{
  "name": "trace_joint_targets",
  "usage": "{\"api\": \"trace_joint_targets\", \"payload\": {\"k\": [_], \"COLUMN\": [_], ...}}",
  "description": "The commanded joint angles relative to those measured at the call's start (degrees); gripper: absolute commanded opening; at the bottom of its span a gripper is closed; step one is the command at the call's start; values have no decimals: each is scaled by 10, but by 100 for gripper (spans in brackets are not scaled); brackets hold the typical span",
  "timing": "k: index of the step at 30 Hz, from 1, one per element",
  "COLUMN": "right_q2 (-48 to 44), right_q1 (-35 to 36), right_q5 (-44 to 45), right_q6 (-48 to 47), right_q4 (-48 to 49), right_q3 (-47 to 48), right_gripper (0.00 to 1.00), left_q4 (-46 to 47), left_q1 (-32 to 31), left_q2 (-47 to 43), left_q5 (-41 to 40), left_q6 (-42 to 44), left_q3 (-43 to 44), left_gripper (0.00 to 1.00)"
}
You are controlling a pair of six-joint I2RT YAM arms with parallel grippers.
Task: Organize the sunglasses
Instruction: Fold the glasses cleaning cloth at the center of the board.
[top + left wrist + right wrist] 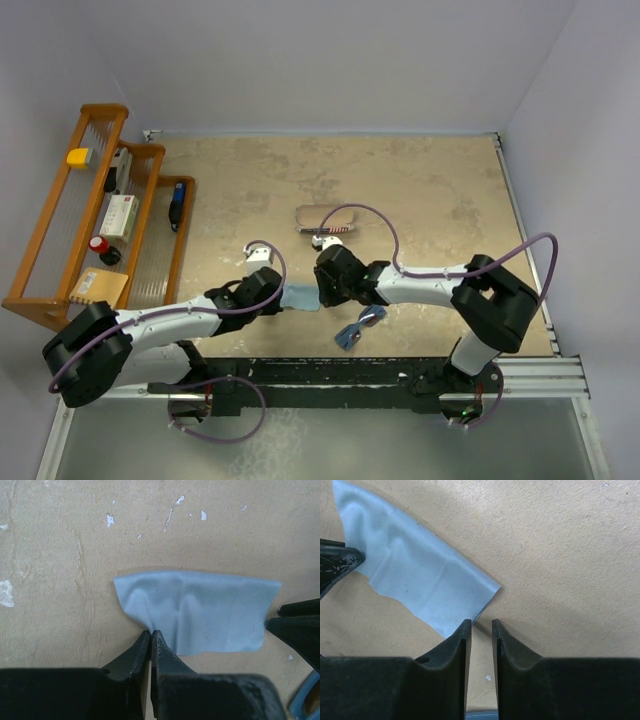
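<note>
The sunglasses (358,328) have a blue frame and dark lenses. They lie on the table near the front edge, under my right forearm; one lens edge shows in the left wrist view (306,700). A light-blue cloth (300,297) lies flat between my two grippers. My left gripper (150,632) is shut, pinching the cloth's (200,615) near-left edge. My right gripper (481,622) is slightly open and empty, its tips at the opposite corner of the cloth (415,580). The oval grey glasses case (322,217) lies further back.
A wooden stepped rack (100,215) stands at the left edge of the table and holds several small items. A metal rail (400,375) runs along the front edge. Cables loop over both arms.
</note>
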Motion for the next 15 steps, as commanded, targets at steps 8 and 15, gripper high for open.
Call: {"api": "trace_joint_targets", "payload": {"k": [8, 15], "right_q2": [12, 29], "right_q1": [42, 64], "right_q5": [48, 77], "right_q6": [83, 105], "right_q4": [-44, -57], "right_q3": [37, 38], "right_gripper": [29, 29], "left_q4": [21, 13], "left_q1": [-5, -5], "left_q2": [-15, -34], "left_q5": [12, 11], "left_q6": [18, 24], "left_q3": [-7, -17], "left_gripper": [0, 0]}}
